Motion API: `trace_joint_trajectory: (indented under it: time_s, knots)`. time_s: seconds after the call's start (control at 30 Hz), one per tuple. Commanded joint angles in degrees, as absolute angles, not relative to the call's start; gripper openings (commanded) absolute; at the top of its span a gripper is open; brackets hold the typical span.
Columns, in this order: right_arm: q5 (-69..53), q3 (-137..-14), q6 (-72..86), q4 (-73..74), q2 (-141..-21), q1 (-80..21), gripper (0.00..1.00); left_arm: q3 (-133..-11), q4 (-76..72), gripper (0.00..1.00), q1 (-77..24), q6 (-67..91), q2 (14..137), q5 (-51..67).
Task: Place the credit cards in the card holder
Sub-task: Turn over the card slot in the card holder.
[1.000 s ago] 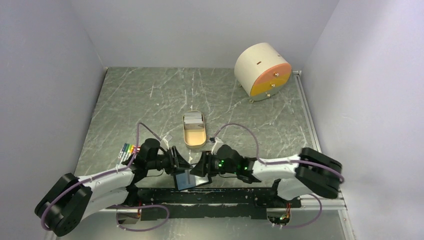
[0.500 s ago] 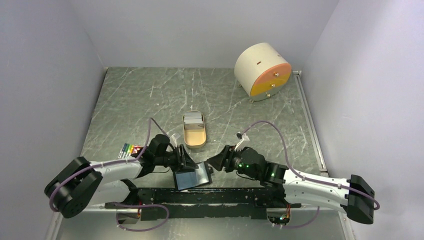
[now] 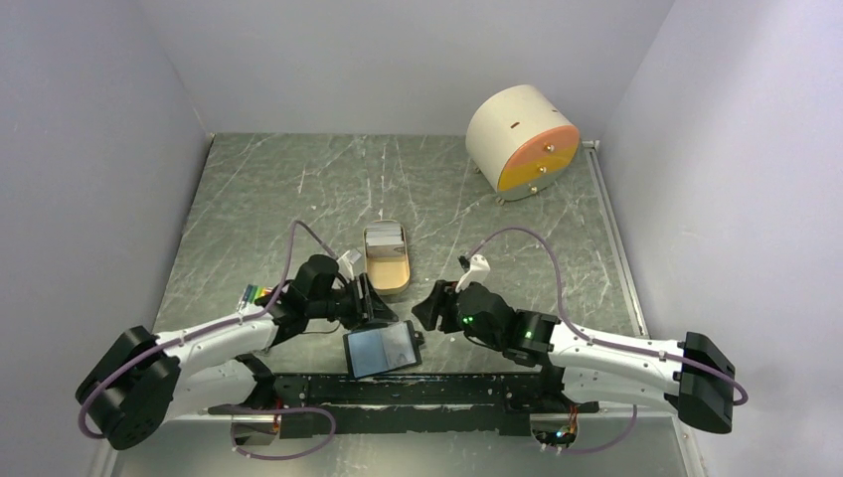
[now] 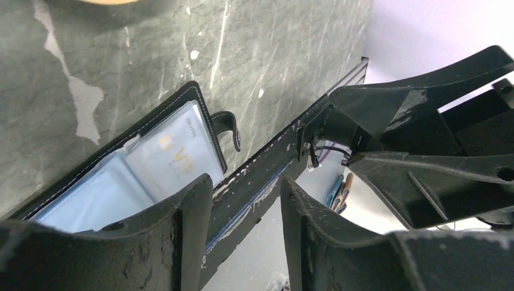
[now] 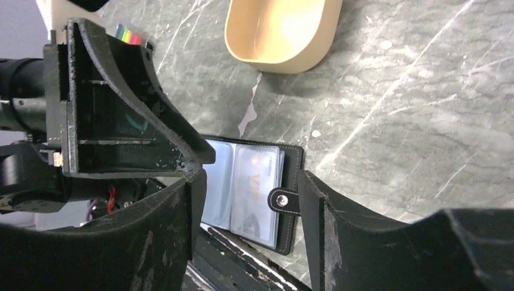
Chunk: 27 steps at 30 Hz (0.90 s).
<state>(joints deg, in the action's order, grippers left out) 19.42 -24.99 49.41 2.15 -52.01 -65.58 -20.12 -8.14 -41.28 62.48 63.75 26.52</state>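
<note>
While the card holder (image 3: 381,350) is lying spread open at the near edge of the table (image 3: 298,189), one pale card (image 5: 257,182) with gold lettering is sitting in its right-hand pocket. The credit cards (image 3: 384,237) are sitting stacked in the far end of the tan tray (image 3: 388,278), just beyond. My left pincer (image 4: 245,188) and right pincer (image 5: 251,177) are hovering over the card holder, both parted, gripping nothing.

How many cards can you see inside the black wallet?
1: a silvery card in a clear pocket of the card holder, beside its snap tab. More may hide behind it.
</note>
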Motion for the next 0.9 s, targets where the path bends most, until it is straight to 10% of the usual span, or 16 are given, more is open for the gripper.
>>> trace_joint_trajectory:
  time_s: [0.0,0.87]
  knots:
    - [22.8,-28.3,45.8,5.3,-54.1,-65.6,0.61,-21.7,2.7,0.51,-41.7,59.3,59.8,21.9]
    - [13.7,-46.3,10.5,1.0,-71.3,-59.1,0.65,-15.0,13.1,0.54,-41.6,61.4,54.1,13.2]
